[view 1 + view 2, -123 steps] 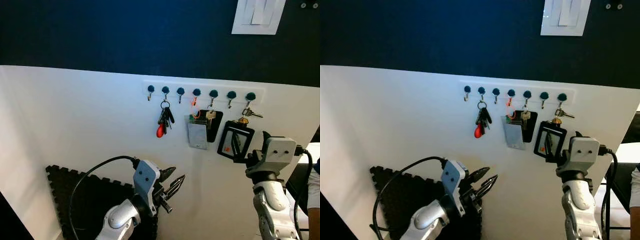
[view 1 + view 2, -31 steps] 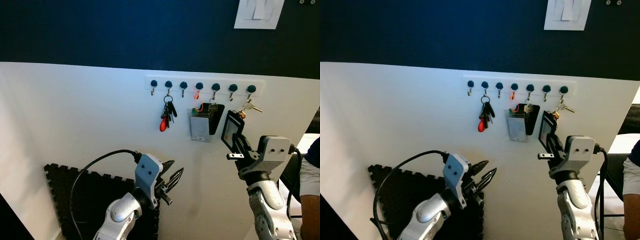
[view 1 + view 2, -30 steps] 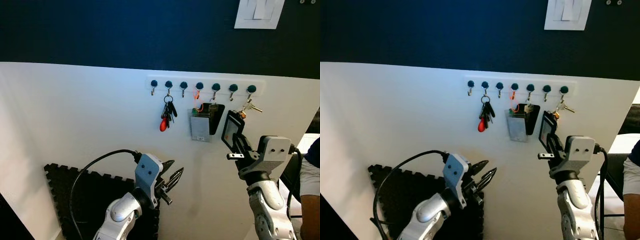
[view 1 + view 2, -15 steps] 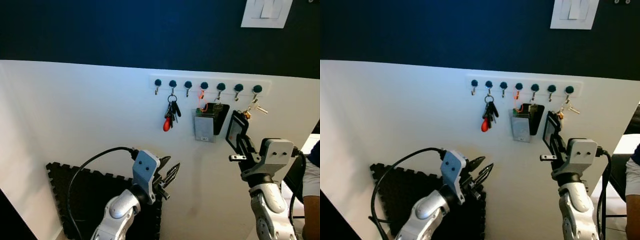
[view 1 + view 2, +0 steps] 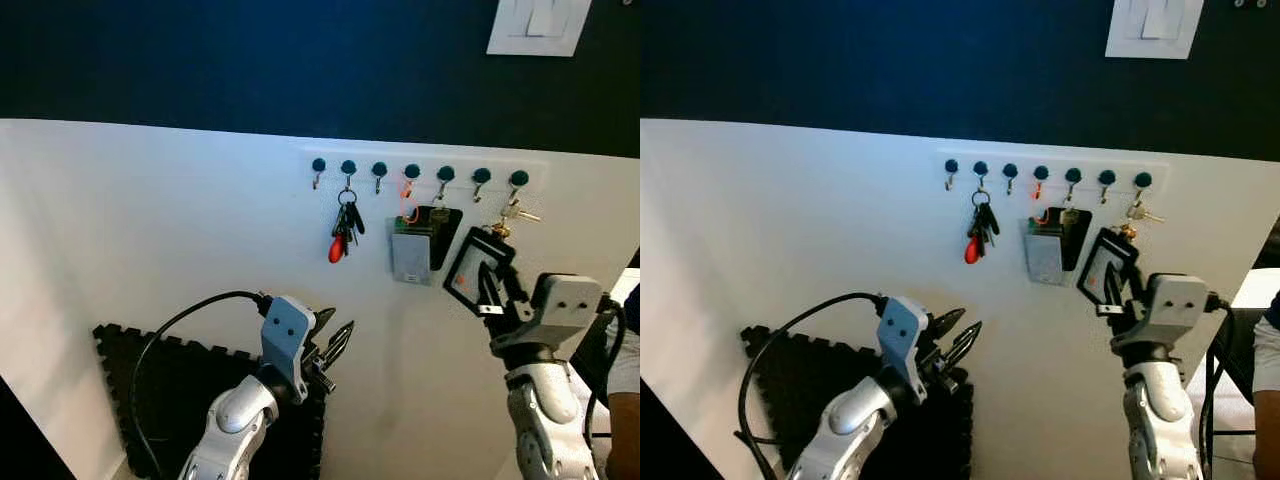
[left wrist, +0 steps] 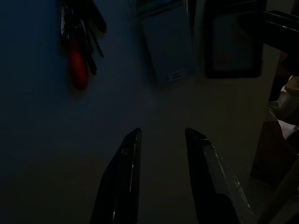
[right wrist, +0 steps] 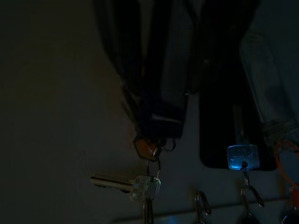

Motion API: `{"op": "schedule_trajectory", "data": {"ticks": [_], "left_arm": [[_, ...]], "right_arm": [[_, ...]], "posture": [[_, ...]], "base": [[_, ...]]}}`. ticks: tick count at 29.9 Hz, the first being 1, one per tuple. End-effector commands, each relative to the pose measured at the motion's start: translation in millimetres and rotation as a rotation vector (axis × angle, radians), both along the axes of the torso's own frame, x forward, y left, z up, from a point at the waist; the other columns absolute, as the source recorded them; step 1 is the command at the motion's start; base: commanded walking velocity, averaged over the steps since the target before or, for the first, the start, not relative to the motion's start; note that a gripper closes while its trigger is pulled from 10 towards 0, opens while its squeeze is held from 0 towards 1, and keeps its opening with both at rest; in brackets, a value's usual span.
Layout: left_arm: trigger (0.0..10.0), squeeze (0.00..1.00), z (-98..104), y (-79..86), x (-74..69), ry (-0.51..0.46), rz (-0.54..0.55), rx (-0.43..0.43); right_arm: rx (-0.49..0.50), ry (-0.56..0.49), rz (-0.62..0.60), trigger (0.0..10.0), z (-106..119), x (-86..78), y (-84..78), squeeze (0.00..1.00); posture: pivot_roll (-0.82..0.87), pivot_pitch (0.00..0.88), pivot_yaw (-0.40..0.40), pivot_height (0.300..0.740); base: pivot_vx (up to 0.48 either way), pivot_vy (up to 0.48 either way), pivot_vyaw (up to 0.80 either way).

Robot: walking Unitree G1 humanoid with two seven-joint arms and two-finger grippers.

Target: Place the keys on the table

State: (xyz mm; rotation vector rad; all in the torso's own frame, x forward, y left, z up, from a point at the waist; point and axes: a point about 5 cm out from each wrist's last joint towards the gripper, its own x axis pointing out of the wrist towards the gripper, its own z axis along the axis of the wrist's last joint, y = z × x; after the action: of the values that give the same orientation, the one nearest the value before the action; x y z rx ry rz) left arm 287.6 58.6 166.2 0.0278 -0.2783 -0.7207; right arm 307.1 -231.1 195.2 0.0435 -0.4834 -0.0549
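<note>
A white hook rack [image 5: 420, 172] is fixed to the white wall. From its rightmost hook hangs a key set: silver and brass keys [image 5: 515, 211] on a ring with a black-framed badge holder [image 5: 472, 270]. My right gripper [image 5: 488, 285] is raised to it and open around the tilted badge holder. The right wrist view is dark; the holder [image 7: 159, 70] lies close between the fingers, with a silver key [image 7: 133, 184] at the hook. My left gripper [image 5: 336, 344] is open and empty, low by the wall, below a red-fob key bunch [image 5: 340, 234].
A clear card sleeve [image 5: 410, 256] and a black pouch [image 5: 443, 222] hang on the middle hooks. A black foam mat [image 5: 140, 385] leans low on the left. A light switch [image 5: 536, 24] is on the dark blue upper wall. A person's arm [image 5: 625, 365] is at the right edge.
The badge holder has turned from edge-on to facing me and now tilts, with the right gripper shifted slightly right. The camera has moved a little. The left gripper's fingers stand as far apart as before.
</note>
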Motion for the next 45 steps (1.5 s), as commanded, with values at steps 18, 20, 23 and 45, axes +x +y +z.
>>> {"op": "schedule_trajectory", "data": {"ticks": [18, 20, 23, 45], "left_arm": [[10.0, 0.00, -3, -3.0, -2.3, 0.030, -0.014, -0.024], [10.0, 0.00, -3, -3.0, -2.1, 0.033, -0.012, -0.021], [10.0, 0.00, -4, -2.7, -2.0, 0.038, -0.006, -0.019], [10.0, 0.00, -9, -0.9, -1.3, 0.067, 0.020, -0.004]], "right_arm": [[0.027, 0.015, -0.080, 10.0, -10, -6.9, -9.2, 0.00], [0.029, 0.016, -0.076, 10.0, -10, -7.3, -8.9, 0.00], [0.030, 0.012, -0.065, 10.0, -10, -8.2, -7.7, 0.00], [0.037, 0.023, -0.135, 10.0, -20, -19.9, -17.8, 0.00]], "posture": [[0.03, 0.047, 0.029, 0.740], [0.04, 0.047, 0.029, 0.740], [0.04, 0.049, 0.029, 0.740], [0.04, 0.054, 0.022, 0.740]], "base": [[0.000, 0.000, 0.00], [0.000, 0.000, 0.00], [0.000, 0.000, 0.00], [0.000, 0.000, 0.00]]}}
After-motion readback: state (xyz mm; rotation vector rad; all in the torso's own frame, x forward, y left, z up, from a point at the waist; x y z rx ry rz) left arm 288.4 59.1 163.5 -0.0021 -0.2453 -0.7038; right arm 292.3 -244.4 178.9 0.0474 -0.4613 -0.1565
